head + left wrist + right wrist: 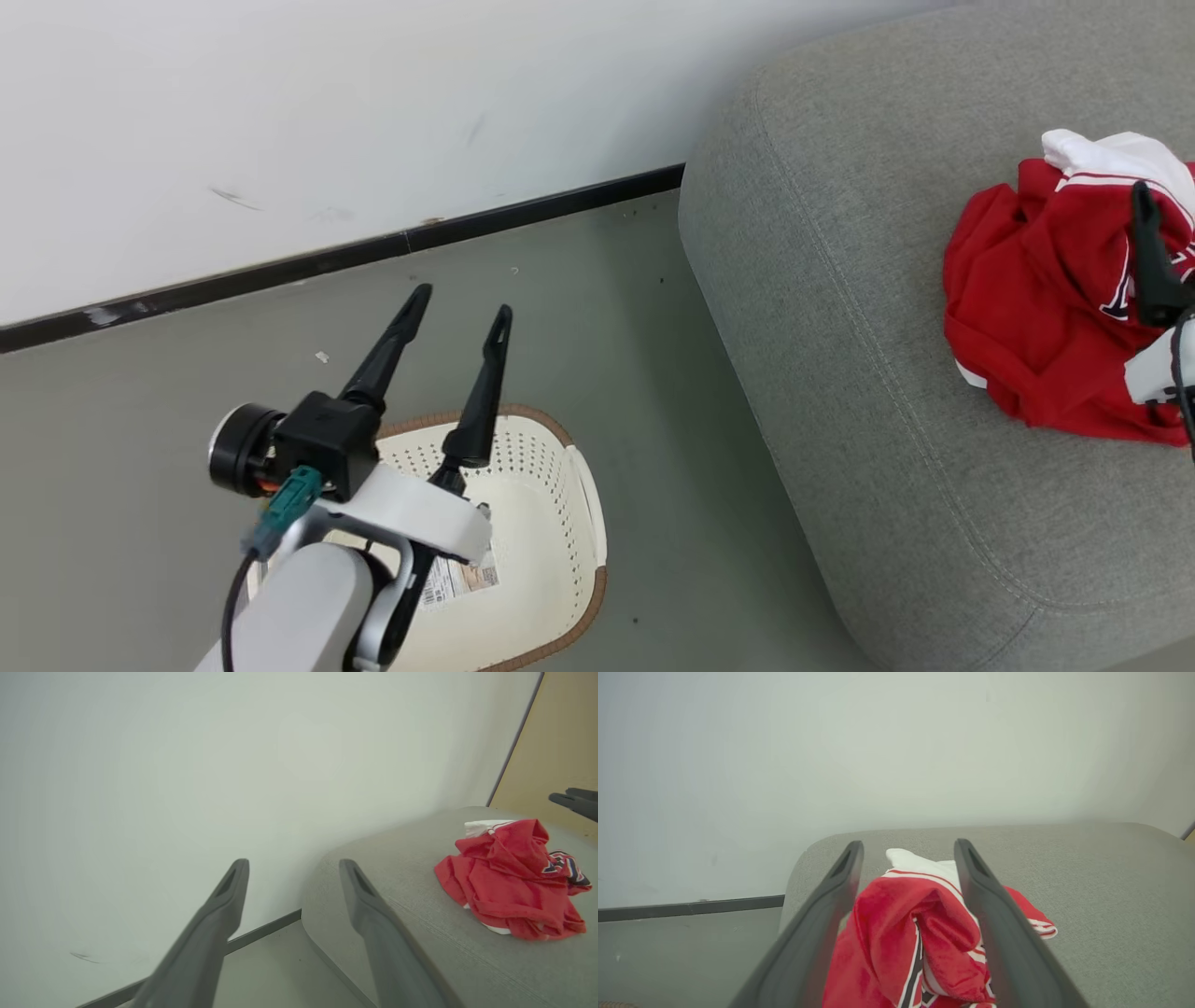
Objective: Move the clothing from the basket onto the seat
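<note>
1. Red clothing, with white trim at its far side, lies bunched on the grey seat. It sits well in from the rounded corner nearest the wall and clear of the seat's edge above the floor.
2. Right gripper: fingers spread wide, both in the air above the heap, pinching nothing. They do not touch the cloth.
3. Left gripper: fingers parted and empty, poised above the basket, which stands on the floor beside the seat. The part of its bottom that shows holds only a label.
4. Step in hand, as judged: clearing the right gripper from the heap. Keep the fingers wide and lift straight up before drawing sideways, so that no fold or hem catches a fingertip and trails toward the seat's edge.
5. Soft fabric clings and slumps, so a slow rise lets it settle where it lies.
6. The left arm hides part of the basket's bottom. Look there for any remaining piece before treating the task as finished.
</note>
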`<state>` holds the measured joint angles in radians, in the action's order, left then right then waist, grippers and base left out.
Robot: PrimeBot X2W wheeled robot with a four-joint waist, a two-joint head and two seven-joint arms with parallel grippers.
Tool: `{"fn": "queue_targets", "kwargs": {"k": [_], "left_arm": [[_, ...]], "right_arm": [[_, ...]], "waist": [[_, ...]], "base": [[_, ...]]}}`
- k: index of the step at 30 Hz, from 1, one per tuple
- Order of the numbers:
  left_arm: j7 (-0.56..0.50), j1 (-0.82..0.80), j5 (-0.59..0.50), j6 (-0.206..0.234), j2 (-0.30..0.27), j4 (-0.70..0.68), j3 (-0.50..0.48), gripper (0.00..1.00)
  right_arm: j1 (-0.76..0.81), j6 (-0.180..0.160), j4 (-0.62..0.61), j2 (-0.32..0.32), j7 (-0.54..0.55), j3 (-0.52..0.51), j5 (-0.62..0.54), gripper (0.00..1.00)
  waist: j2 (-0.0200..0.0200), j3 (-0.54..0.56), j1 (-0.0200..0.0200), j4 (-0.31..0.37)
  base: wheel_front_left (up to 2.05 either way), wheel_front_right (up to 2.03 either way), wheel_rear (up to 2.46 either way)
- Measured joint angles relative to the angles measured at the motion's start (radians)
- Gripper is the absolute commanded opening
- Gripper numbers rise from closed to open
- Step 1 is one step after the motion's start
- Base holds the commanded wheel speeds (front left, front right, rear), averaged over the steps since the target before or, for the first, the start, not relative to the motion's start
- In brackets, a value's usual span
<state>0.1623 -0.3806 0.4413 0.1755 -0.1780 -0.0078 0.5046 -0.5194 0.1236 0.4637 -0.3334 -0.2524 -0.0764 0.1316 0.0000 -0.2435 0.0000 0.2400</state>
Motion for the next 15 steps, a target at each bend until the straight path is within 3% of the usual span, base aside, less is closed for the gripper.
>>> {"fn": "queue_targets", "kwargs": {"k": [15], "left_arm": [[0.065, 0.168, 0.060, 0.110, -0.049, 0.062, -0.192, 1.00]], "right_arm": [[0.063, 0.000, -0.144, 0.127, -0.002, 0.098, -0.019, 1.00]], "waist": [[0.0000, 0.080, 0.0000, -0.056]], "base": [[0.00, 0.00, 0.00]]}}
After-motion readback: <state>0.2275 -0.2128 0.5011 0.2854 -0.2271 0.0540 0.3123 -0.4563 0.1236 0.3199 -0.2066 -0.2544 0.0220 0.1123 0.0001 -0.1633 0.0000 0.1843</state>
